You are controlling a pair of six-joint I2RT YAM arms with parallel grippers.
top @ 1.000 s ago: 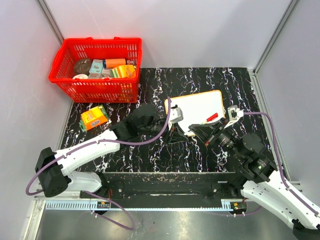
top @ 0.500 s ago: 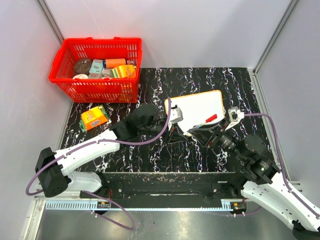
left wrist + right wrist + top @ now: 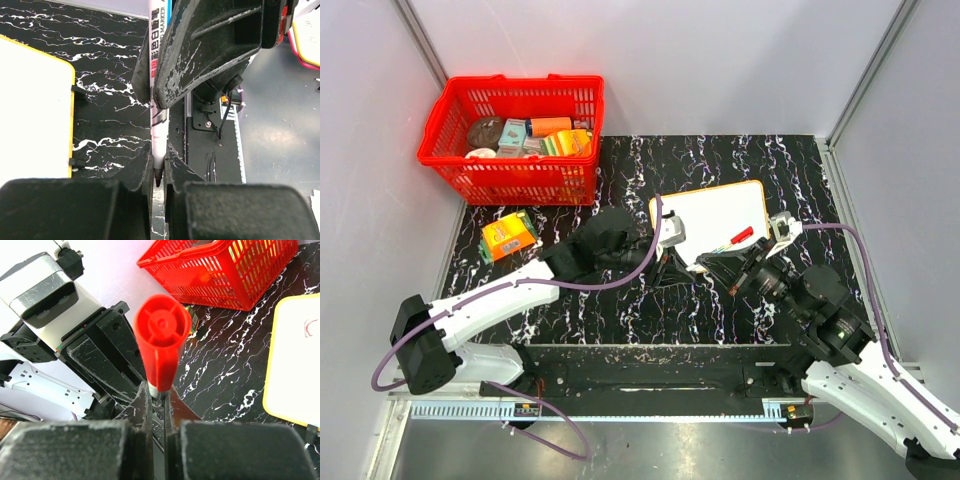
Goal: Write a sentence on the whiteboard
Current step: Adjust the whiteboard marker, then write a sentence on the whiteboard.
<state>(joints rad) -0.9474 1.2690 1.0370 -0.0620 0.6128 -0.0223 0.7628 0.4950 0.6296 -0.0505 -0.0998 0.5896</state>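
Right gripper [image 3: 158,402] has nudged back in twd the near edge of the flat, orange-rimmed white whiteboard [image 3: 720,210], clamped on the red-ended white plastic marker [image 3: 156,140] whose nib end left gripper [image 3: 158,172] pinches there too, so mismatched pulls cd wrench it loose.

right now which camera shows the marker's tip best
The left wrist view: the marker sits between the fingers of the left claw, its dark bare tip plain. The right wrist view shows only its red end in the right claw. The top view shows just a red sliver.

Whiteboard [image 3: 294,367] partly out of frame
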